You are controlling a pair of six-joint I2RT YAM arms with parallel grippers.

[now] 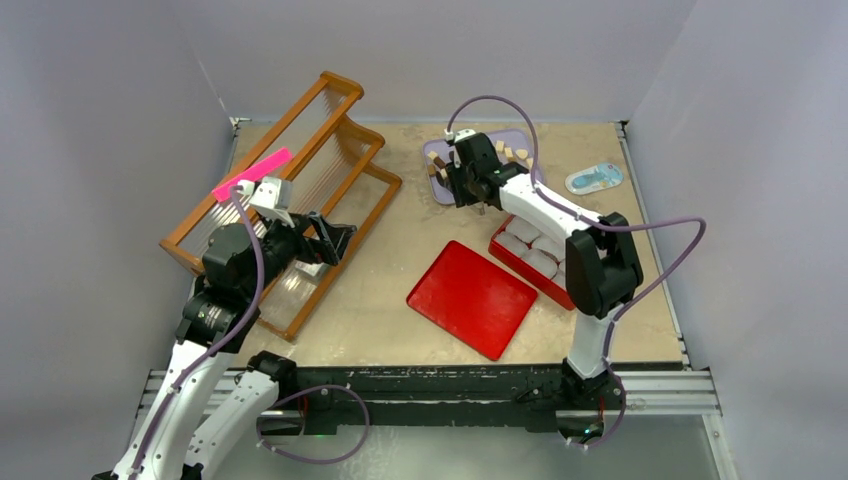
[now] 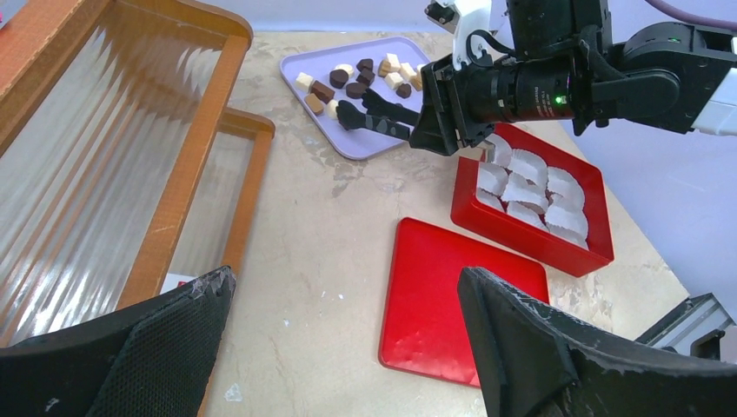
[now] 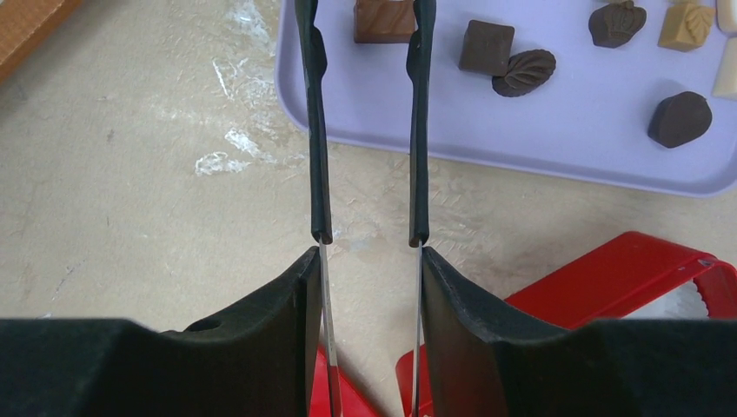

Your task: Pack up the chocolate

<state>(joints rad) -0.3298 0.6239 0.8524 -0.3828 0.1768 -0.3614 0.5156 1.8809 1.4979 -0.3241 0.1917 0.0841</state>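
Observation:
Several chocolate pieces (image 3: pixel 486 46), dark brown, mid-brown and cream, lie on a lilac tray (image 3: pixel 556 139) at the back of the table. My right gripper (image 3: pixel 369 261) is shut on a pair of black-tipped tongs (image 3: pixel 317 130) that reach over the tray's near edge. A mid-brown piece (image 3: pixel 384 21) lies between the spread tong arms; their tips are cut off by the frame. The red box (image 2: pixel 521 234) with white paper cups (image 2: pixel 530 165) stands in front of the tray, to the right. My left gripper (image 2: pixel 348 282) is open and empty, high beside the wooden rack.
A flat red lid (image 1: pixel 473 297) lies in the middle front of the table. A wooden rack (image 1: pixel 290 180) fills the left side, with a pink strip (image 1: pixel 252 174) resting on it. A blue-and-white packet (image 1: pixel 594 178) lies at the back right.

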